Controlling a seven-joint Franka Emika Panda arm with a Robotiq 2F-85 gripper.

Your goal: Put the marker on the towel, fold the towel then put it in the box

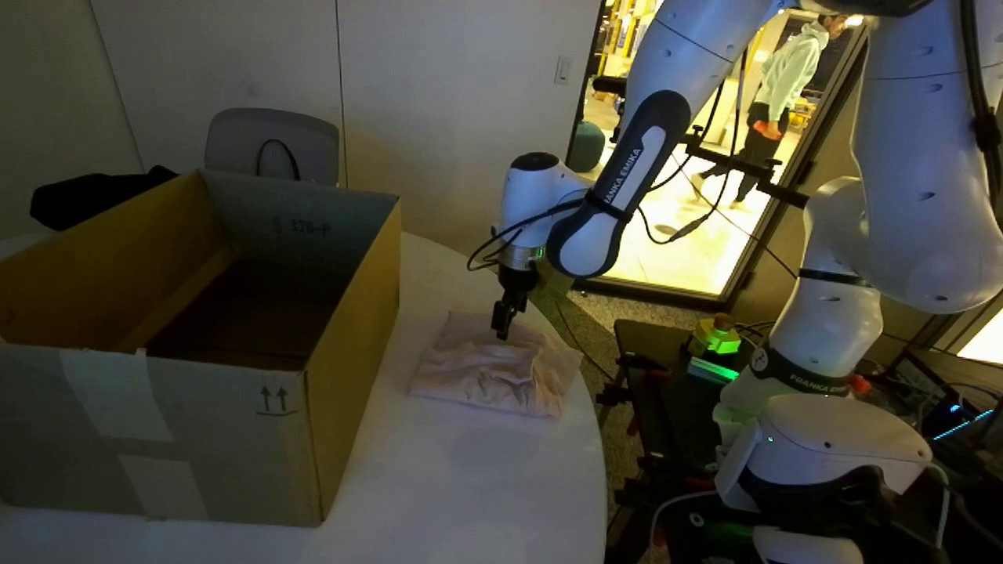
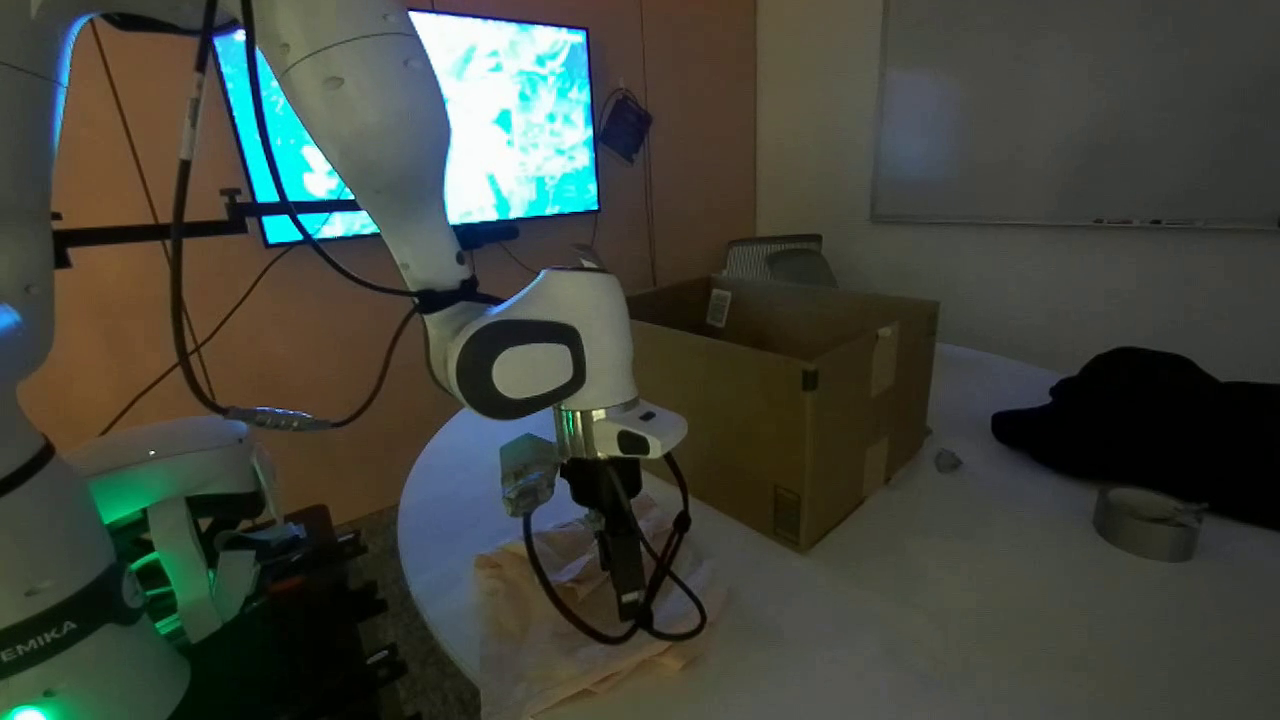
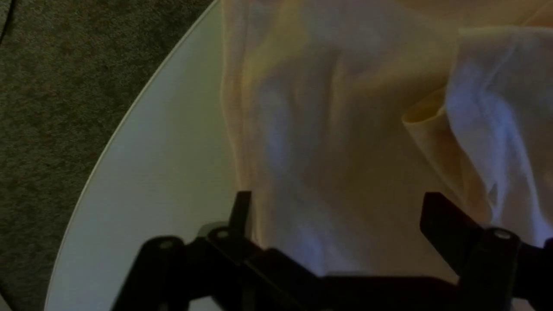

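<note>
Towel (image 1: 478, 368): creased, seemingly part-folded, on the surface (image 1: 462, 478) beside the box (image 1: 235, 458); I'd pinch its edge layers together, lift low, lay across slowly.
Marker: I can't spot it; maybe within the folds.
Hand (image 3: 337, 201): fingers spread wide, aimed down over the towel; contact unclear.
Arm (image 1: 646, 157): forearm slanting down, wrist low.

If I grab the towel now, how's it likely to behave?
The towel will likely sag rather than lift flat: it lies in soft wrinkles. It's probably light, since it looks thin. The loose fold in the wrist view suggests layers may slip apart if the jaws pinch only the top one.
</note>
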